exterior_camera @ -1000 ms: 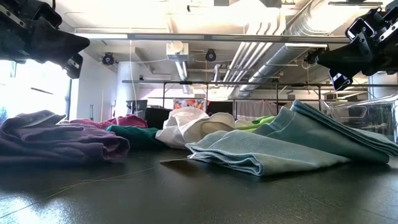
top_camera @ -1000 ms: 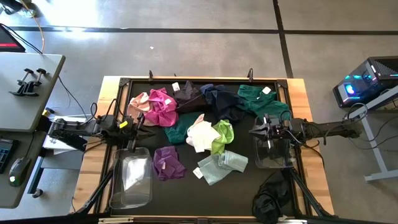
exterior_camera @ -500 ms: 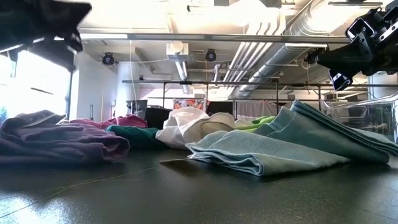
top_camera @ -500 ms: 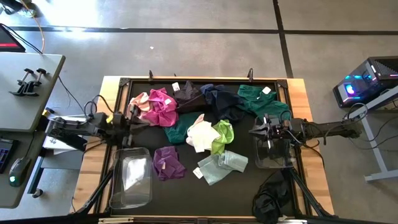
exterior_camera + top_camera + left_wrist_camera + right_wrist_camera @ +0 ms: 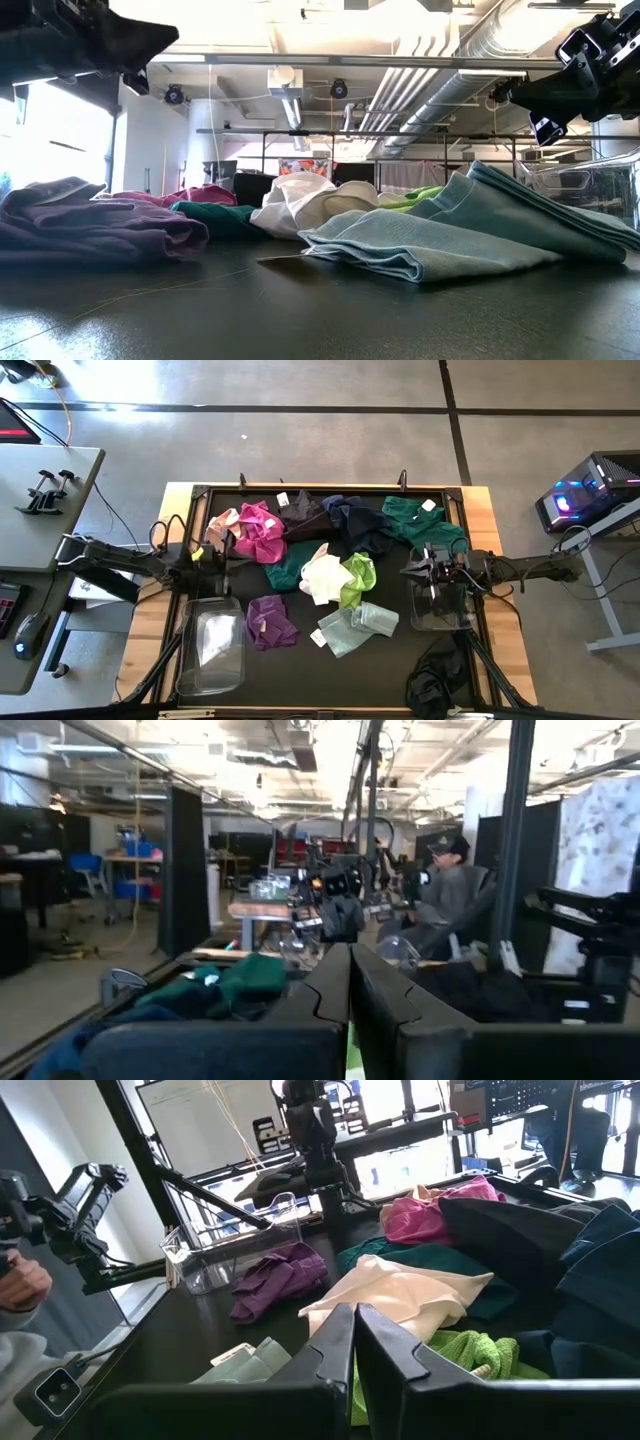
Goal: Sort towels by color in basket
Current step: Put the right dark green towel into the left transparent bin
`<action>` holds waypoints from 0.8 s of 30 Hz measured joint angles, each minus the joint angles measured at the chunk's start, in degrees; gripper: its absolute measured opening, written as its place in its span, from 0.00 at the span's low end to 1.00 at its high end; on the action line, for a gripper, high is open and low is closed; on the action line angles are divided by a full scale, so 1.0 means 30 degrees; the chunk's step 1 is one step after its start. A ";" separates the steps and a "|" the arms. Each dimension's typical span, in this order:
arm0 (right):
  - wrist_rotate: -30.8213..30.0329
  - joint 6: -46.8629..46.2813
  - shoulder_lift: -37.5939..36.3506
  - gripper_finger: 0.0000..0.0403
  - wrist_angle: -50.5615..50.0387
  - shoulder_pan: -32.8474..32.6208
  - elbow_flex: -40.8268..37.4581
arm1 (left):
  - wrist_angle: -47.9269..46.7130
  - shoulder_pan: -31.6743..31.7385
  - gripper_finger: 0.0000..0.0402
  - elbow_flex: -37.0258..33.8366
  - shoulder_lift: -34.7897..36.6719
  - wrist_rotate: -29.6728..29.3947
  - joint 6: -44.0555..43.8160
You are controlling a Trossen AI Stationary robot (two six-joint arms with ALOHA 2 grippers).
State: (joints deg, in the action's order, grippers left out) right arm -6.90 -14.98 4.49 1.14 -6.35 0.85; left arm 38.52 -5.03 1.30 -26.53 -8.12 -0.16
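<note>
- Nearest the front edge of the bench (image 5: pixel 145 630), two clear bins are sitting: one (image 5: pixel 210 647) at the left, one (image 5: pixel 440 605) at the right, and something dark (image 5: pixel 432 685), possibly a black cloth, is lying in front of the right one.
- Between the bins, the pale mint towel (image 5: pixel 352 628) and the purple towel (image 5: pixel 270 621) are lying on the black mat.
- Farther in, the white towel (image 5: pixel 322 573) is resting against the lime towel (image 5: pixel 358 578), with a teal one (image 5: pixel 288 570) just beside them.
- The left gripper (image 5: pixel 222 553) is hanging over the mat's left side near the pink and magenta towels (image 5: pixel 258 530), jaws pressed together, holding nothing.
- The right gripper (image 5: pixel 408 572) is hovering over its bin, jaws likewise closed and empty.
- Along the far edge, the navy towel (image 5: pixel 350 520) and dark green towel (image 5: pixel 418 520) are bunching together.
</note>
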 joint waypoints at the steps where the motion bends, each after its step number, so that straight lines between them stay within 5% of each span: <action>1: 0.0002 0.0003 0.0001 0.02 0.0004 -0.0003 -0.0001 | -0.0014 -0.0100 0.00 0.0000 -0.0084 -0.0008 0.0050; 12: 0.0002 0.0000 -0.0006 0.02 0.0004 -0.0006 -0.0001 | 0.1967 -0.0266 0.00 0.0015 -0.0144 -0.1858 0.7966; 16: -0.0393 -0.0615 0.0000 0.02 0.0131 -0.0004 0.0000 | 0.1220 -0.0482 0.00 0.0015 -0.0146 -0.1853 0.6447; 20: -0.2257 -0.5354 0.0019 0.02 0.1373 0.0057 -0.0001 | -0.0509 -0.0734 0.00 0.0012 -0.0158 -0.1851 0.4462; 24: -0.1906 -0.3797 0.0236 0.02 0.5770 0.0152 -0.0001 | -0.1392 -0.0798 0.00 0.0015 -0.0158 -0.1792 0.3171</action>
State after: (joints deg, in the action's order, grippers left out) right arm -12.62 -26.38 5.20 18.45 -5.90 0.84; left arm 34.34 -7.42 1.34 -27.00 -13.50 9.35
